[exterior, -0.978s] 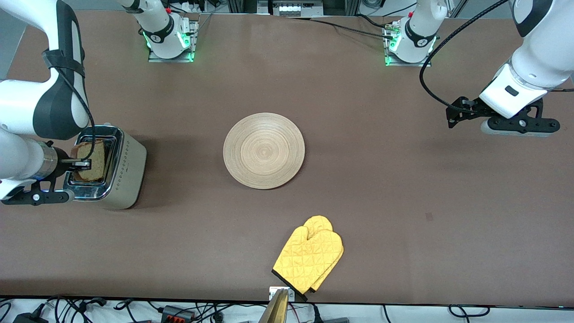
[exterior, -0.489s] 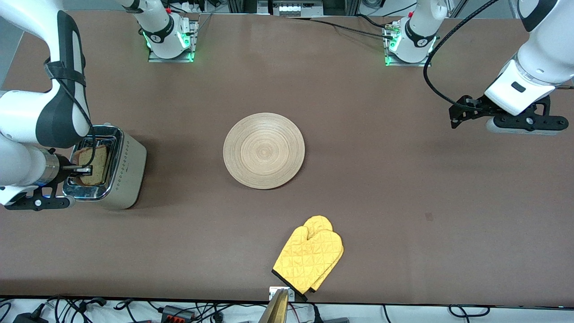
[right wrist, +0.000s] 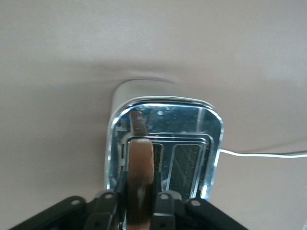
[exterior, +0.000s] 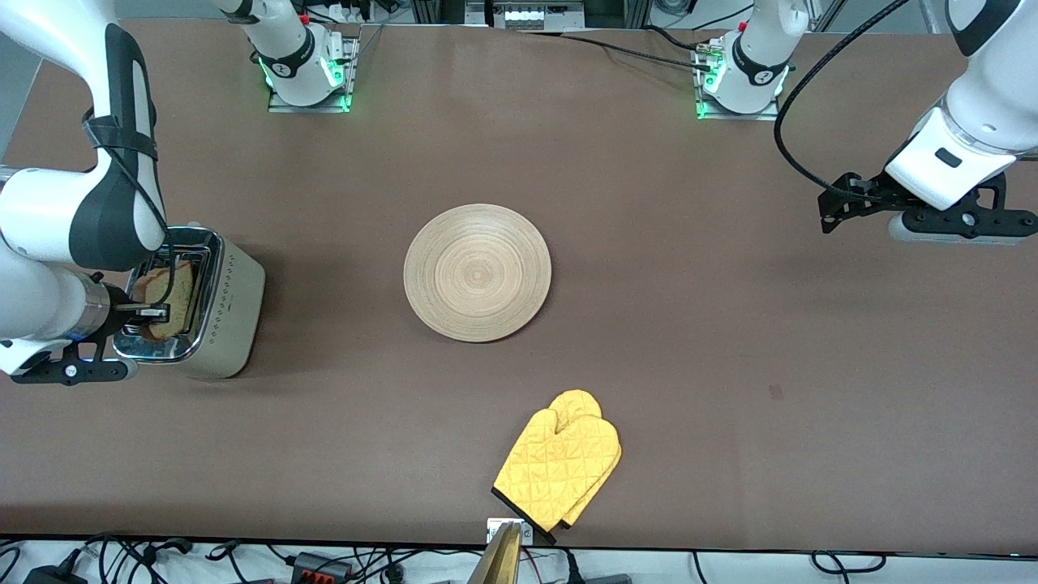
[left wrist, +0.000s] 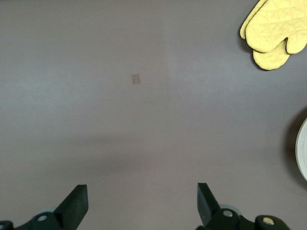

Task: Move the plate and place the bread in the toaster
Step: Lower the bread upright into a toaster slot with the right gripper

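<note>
The bread [exterior: 165,296] stands on edge in a slot of the toaster [exterior: 231,312], tilted; its lower part is hidden inside the slot. The right gripper [exterior: 152,309] sits directly over the chrome top, one finger on each face of the slice. In the right wrist view the fingers [right wrist: 164,203] lie close against the bread [right wrist: 140,179], but contact is not resolvable, so clamped or just released cannot be told. The toaster's [right wrist: 163,120] near end is cut off by the frame edge in that view. Its white cord [right wrist: 268,154] shows only there.

The left gripper [left wrist: 142,203] waits in the air over bare table [exterior: 730,341] at the left arm's end, fingers wide apart and empty. In the front view its fingers are visible under the wrist housing.

The plate [exterior: 478,272] lies mid-table; only its rim [left wrist: 302,151] enters the left wrist view. The yellow oven mitt [exterior: 559,468] lies nearer the front camera than the plate.

Compared with one second ago, the bread sits lower in the slot, and the left gripper has barely moved. Plate and mitt are unmoved.
</note>
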Motion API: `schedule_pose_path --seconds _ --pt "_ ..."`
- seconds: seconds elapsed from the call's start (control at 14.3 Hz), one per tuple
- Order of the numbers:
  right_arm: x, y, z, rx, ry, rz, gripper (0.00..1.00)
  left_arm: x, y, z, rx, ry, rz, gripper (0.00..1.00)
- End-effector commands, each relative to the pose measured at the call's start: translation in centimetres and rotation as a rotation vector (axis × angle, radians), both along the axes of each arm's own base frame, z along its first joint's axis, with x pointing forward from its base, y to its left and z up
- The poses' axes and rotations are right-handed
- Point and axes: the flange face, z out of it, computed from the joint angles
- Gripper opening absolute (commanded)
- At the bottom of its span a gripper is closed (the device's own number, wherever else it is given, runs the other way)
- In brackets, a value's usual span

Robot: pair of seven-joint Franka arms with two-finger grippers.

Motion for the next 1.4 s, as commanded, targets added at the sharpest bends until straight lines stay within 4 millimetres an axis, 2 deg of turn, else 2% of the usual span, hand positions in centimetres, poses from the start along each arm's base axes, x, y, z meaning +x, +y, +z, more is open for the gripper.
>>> schedule_pose_path --seconds 0.0,0.21,0.35,0.63,0.91,1.12,1.26,1.33 --pt "-0.1 0.3 0.5 0.053 -0.019 -0.016 1.0 0.3 0.2 0.8 0.025 0.003 -0.01 1.0" --pt "-0.6 0.8 2.0 0.065 0.001 -0.015 1.0 0.3 0.0 0.9 0.048 -0.001 -0.019 1.0" --pt "-0.9 1.0 3.7 0.089 0.017 -0.025 1.0 0.3 0.1 0.9 0.047 0.0 -0.02 1.0" --pt "-1.3 2.5 9.0 0.108 -0.002 -0.01 1.0 0.2 0.1 0.9 0.047 0.0 -0.017 1.0" --pt "-1.3 4.1 10.8 0.19 -0.037 0.0 1.0 0.2 0.2 0.9 0.047 0.0 -0.02 1.0" --pt "-1.3 4.0 11.8 0.188 -0.062 -0.002 1.0 0.2 0.2 1.0 0.047 -0.001 -0.022 1.0" --pt "-1.9 2.5 13.6 0.186 -0.086 -0.022 1.0 0.1 0.3 1.1 0.047 -0.001 -0.02 1.0" --pt "-2.1 1.2 14.1 0.189 -0.094 -0.039 1.0 0.1 0.3 1.1 0.047 -0.001 -0.02 1.0"
